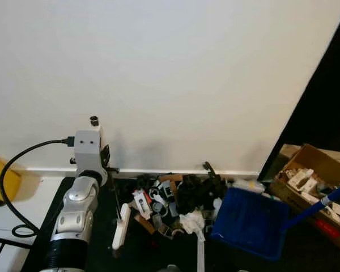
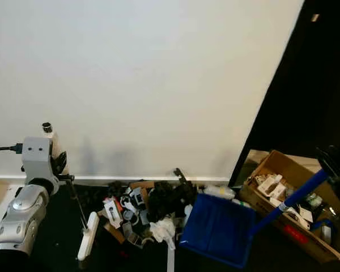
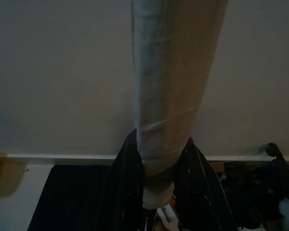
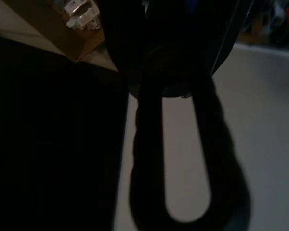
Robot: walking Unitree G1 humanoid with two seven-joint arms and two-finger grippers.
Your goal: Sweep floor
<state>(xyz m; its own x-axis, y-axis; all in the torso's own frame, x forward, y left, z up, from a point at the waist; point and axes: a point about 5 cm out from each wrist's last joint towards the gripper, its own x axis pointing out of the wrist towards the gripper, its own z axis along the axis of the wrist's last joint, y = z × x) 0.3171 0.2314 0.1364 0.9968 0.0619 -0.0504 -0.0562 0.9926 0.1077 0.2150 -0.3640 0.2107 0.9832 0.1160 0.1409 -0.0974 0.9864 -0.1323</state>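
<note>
Left wrist view: left end effector (image 3: 156, 159) clamps the broom handle (image 3: 173, 72); debris pile (image 1: 175, 201) lies just beyond.

You are in a plain indoor room, likely a home: a bare white wall (image 1: 158, 68) with a baseboard (image 1: 158, 171), dark floor (image 2: 56, 249), and a cardboard box (image 2: 289, 198) of clutter at lower right.

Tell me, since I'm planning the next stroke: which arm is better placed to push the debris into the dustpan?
Left. Its gripper holds the white broom left of the dark debris pile; the right gripper holds the blue dustpan.
</note>
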